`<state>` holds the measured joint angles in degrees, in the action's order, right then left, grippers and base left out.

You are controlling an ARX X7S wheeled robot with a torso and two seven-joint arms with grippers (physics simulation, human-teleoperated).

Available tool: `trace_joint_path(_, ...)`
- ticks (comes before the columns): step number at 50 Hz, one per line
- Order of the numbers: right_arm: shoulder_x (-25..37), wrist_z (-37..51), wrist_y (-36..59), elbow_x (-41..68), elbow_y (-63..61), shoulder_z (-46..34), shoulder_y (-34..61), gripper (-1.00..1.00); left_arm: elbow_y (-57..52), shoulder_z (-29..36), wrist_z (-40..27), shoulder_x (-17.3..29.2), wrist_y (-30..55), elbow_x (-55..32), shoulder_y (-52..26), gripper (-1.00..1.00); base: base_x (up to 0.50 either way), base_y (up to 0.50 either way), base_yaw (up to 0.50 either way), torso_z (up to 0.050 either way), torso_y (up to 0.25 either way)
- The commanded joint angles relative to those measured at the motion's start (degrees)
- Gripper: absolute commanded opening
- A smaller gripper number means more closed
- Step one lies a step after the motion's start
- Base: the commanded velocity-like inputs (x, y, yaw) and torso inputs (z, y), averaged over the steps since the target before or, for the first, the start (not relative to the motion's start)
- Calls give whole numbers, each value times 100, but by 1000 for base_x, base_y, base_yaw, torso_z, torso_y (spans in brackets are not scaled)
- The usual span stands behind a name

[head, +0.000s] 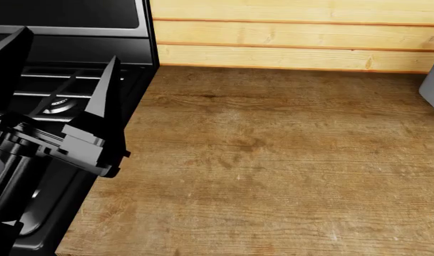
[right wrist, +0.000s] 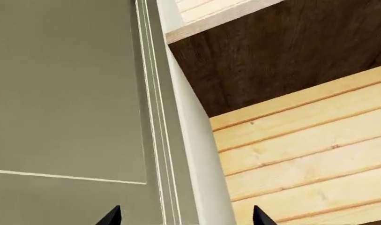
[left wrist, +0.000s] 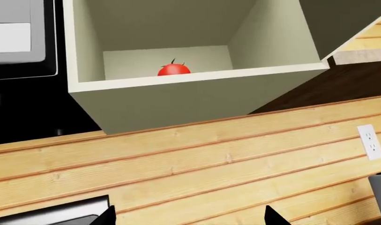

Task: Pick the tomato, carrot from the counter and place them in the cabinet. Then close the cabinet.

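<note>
Ahead of the empty, spread left tool [left wrist: 190, 216], the tomato [left wrist: 173, 70] was seen lodged inside the open cabinet [left wrist: 197, 79], well apart from its tips. The right tool [right wrist: 186, 216], likewise parted, was held beside the cabinet door [right wrist: 65, 93]. No carrot was visible on the desk [head: 274, 160]; closing remained undone.
</note>
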<state>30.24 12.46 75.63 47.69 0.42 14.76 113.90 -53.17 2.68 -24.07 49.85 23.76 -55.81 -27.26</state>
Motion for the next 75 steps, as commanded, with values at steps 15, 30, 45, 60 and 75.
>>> trace_joint_path(15,-914,-895,-179,-551,1834,-1490,983,100,4,-11,-36,41,-33,-92,-47,100,0,0,1,0,0)
trace_joint_path(30,-1361,-1600,-1072,-1212,3176,-2670,1058,100,36,-59,13,52,-137,-80,38,100,4,2,5,0,0)
trace_joint_path(45,-1805,-2354,-1832,-2319,4604,-4410,1455,100,103,-158,93,95,-267,-57,171,100,2,2,3,0,0)
trace_joint_path(60,-2390,-2604,-2451,-3191,6524,-5429,1889,100,149,-234,122,149,-338,-81,236,100,3,1,2,0,0)
trace_joint_path(75,-2737,-2501,-2589,-4224,7452,-5590,1979,100,165,-293,146,203,-399,-97,293,100,4,1,1,0,0)
